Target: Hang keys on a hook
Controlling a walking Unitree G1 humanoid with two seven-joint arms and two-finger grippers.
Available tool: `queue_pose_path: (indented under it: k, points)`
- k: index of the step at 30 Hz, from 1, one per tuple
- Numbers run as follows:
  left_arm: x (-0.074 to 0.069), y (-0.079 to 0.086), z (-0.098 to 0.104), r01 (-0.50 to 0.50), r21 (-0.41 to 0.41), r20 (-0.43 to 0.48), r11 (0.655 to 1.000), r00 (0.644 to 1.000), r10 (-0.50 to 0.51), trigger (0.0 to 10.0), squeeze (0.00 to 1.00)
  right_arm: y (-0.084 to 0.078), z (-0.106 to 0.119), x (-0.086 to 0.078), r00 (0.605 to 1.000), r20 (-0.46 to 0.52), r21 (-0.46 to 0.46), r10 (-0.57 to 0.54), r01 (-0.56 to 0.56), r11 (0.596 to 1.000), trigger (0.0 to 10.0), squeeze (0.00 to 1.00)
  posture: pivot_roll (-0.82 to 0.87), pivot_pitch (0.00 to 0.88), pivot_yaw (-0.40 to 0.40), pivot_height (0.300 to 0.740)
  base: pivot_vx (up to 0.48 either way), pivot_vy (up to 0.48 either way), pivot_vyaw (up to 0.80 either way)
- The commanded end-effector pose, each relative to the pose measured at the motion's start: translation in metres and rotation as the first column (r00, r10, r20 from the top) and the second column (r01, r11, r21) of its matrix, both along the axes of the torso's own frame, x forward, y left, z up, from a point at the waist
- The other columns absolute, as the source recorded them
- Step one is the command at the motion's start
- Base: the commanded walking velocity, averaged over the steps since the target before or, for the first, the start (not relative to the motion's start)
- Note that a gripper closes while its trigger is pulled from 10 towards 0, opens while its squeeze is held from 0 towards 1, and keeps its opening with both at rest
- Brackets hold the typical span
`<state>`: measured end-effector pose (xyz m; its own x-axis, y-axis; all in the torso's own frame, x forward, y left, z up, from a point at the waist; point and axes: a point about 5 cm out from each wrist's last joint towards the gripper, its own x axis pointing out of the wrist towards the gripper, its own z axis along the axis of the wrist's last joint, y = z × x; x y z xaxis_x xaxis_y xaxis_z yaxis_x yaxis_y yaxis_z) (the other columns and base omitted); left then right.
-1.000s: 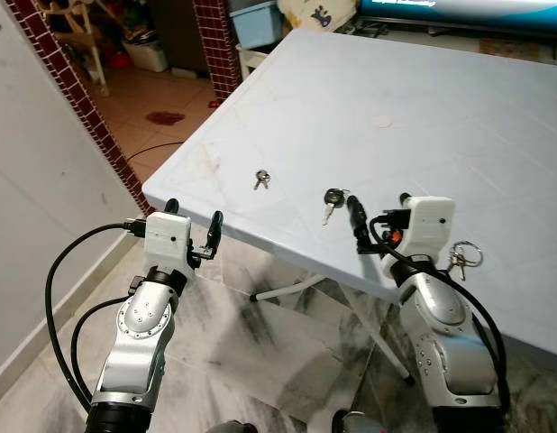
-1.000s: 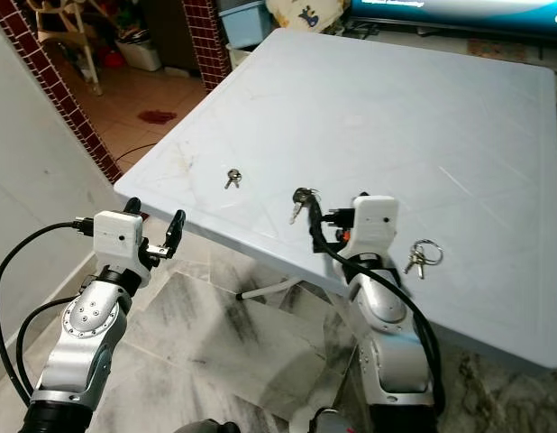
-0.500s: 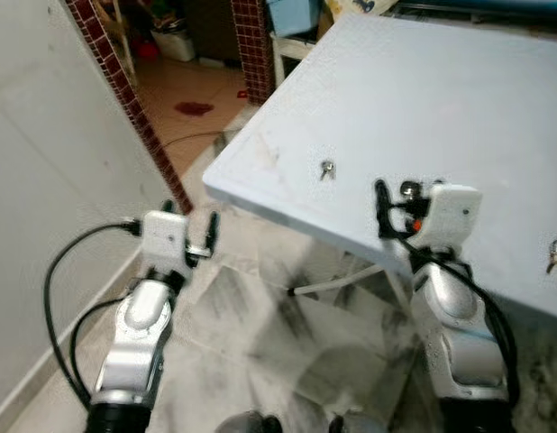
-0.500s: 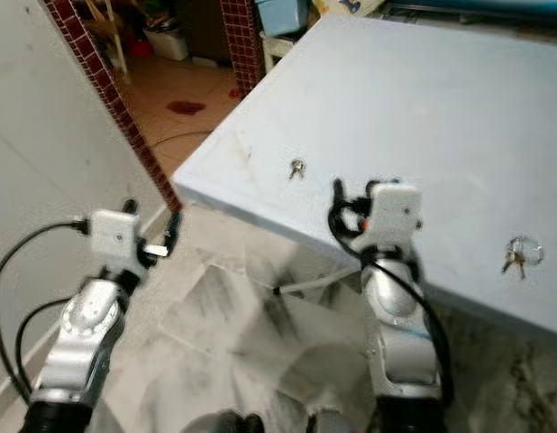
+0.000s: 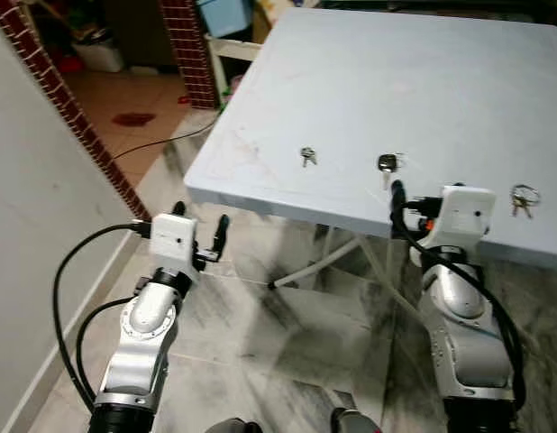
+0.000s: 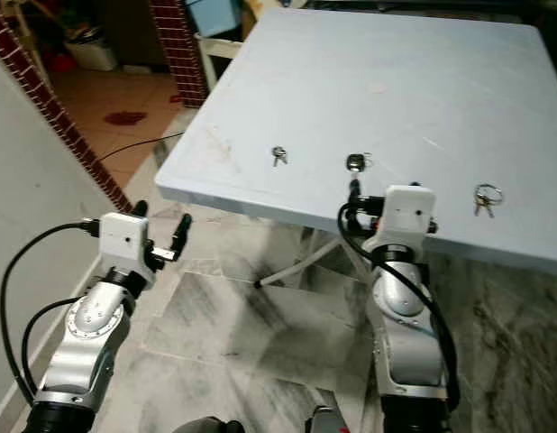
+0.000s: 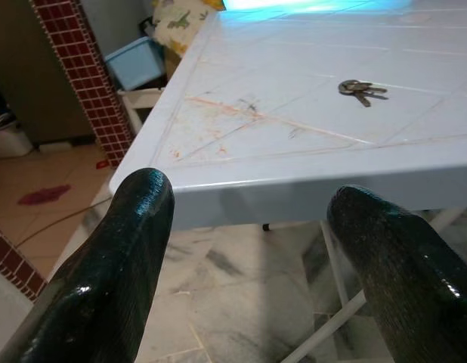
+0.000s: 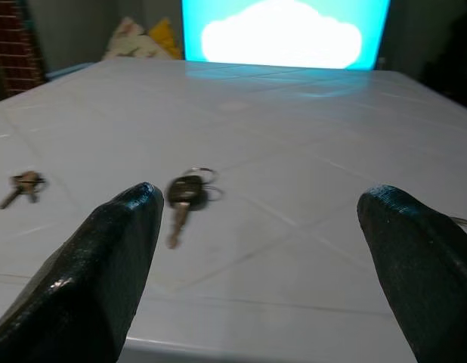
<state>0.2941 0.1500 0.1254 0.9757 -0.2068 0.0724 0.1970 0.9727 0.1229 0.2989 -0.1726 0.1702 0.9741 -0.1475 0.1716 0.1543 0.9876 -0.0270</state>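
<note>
Three sets of keys lie on the pale blue table (image 5: 414,81) near its front edge: a small pair (image 5: 307,156), a black-headed key (image 5: 388,164) and a set on a ring (image 5: 523,197). My right gripper (image 8: 260,198) is open at table height just before the edge, with the black-headed key (image 8: 182,195) a short way ahead, nearer one finger. My left gripper (image 5: 202,222) is open and empty, lower and off the table's left corner. In the left wrist view the small pair (image 7: 360,88) lies well ahead on the tabletop.
A white wall (image 5: 26,225) and a red brick pillar (image 5: 53,86) stand close on the left, with an orange-tiled room beyond. Table legs (image 5: 305,271) cross over the marble floor (image 5: 287,334). A blue bin (image 5: 223,13) sits behind the table's far left corner.
The whole picture has shifted, so the camera has moved; the table now sits farther ahead and squarer. Both arms have moved and turned, and the keys lie where they were.
</note>
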Motion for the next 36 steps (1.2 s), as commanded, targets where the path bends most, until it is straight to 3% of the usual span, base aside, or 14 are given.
queue_pose_path:
  k: [1,13,22,29,36]
  points:
    - [-0.0009,0.0039,0.0035,-0.008,-0.004,0.015,1.0,1.0,0.008,10.0,0.0,0.0046,0.0013,0.0015,1.0,0.002,-0.006,0.014,-0.014,1.0,10.0,0.0,-0.04,0.163,0.081,0.74,0.0,0.0,-0.76]
    - [-0.0024,-0.0023,0.0074,0.052,-0.04,0.031,0.998,0.998,-0.05,10.0,0.0,0.0042,0.0033,0.0013,1.0,0.016,-0.017,0.009,-0.009,1.0,10.0,0.0,-0.04,0.163,0.078,0.74,0.0,0.0,-0.06]
    - [-0.0038,-0.0042,0.0073,0.076,-0.045,0.032,0.996,0.997,-0.074,10.0,0.0,0.0008,0.0018,0.0005,1.0,0.017,-0.001,-0.011,0.011,1.0,10.0,0.0,-0.04,0.161,0.081,0.74,0.351,0.0,0.0]
    - [-0.0036,-0.0035,0.0057,0.075,-0.042,0.027,0.996,0.997,-0.074,10.0,0.0,0.0014,0.0002,0.0001,1.0,0.007,0.003,-0.008,0.008,1.0,10.0,0.0,-0.04,0.159,0.081,0.74,0.367,0.0,-0.77]
    - [-0.0032,-0.0035,0.0048,0.071,-0.043,0.024,0.997,0.997,-0.07,10.0,0.0,0.0027,-0.0006,-0.0006,1.0,0.008,-0.008,0.002,-0.002,1.0,10.0,0.0,-0.05,0.156,0.08,0.74,0.343,0.0,-0.2]
